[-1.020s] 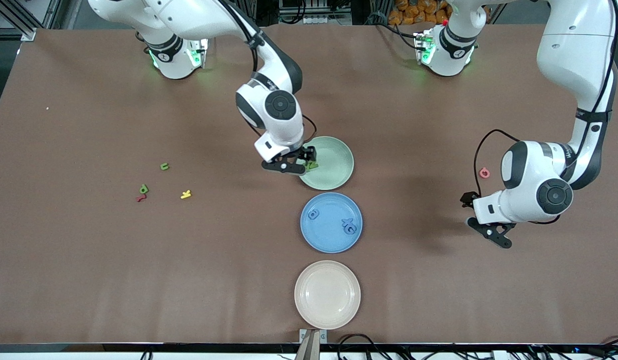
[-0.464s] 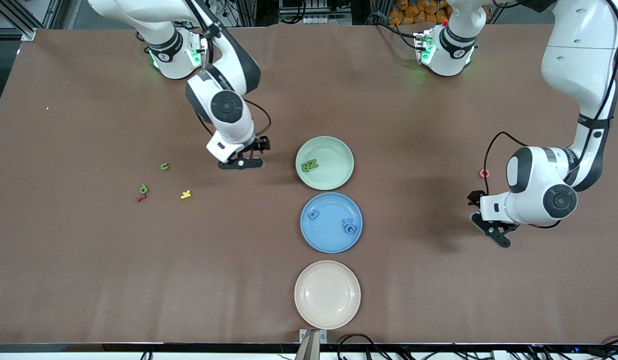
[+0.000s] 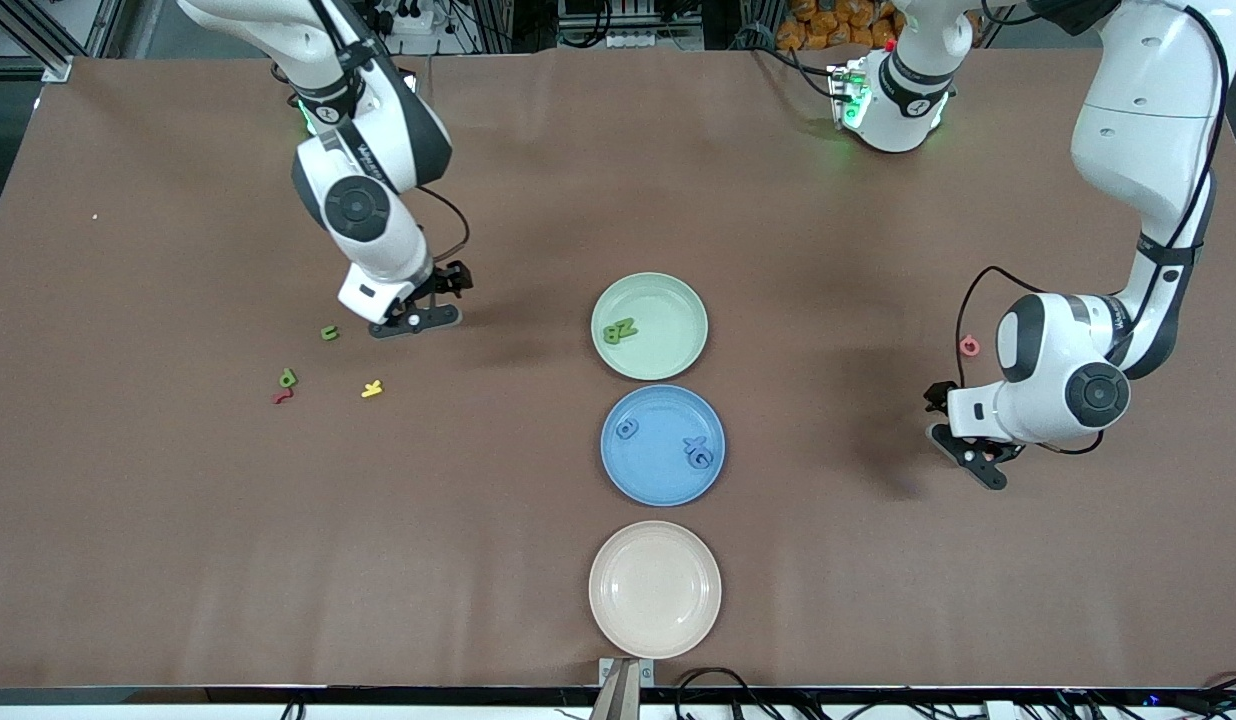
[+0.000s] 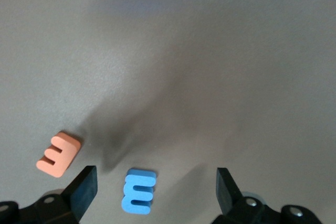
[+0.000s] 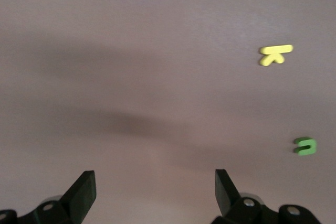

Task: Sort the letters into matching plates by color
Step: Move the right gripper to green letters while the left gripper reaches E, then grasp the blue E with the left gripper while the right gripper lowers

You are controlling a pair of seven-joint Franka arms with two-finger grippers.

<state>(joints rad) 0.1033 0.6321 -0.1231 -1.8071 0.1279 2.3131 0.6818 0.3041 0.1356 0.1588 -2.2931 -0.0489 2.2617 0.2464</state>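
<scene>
Hovering with fingers spread and empty, the right hand (image 3: 415, 318) is being held over bare desk (image 3: 178, 520), just beside a green letter (image 3: 329, 333) at its 9 o'clock. Two green letters (image 3: 618, 329) are lying in the green plate (image 3: 678, 350), three blue ones (image 3: 696, 451) in the blue plate (image 3: 658, 485). Over a blue E (image 4: 138, 191) near an orange letter (image 4: 58, 153), the left hand (image 3: 968, 455) is being held open.

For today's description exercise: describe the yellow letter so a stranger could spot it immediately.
Look toward the right arm's end of the brown table, where a few tiny letters lie. The yellow letter lies beside the green letter and red letter; it alone is yellow.
</scene>
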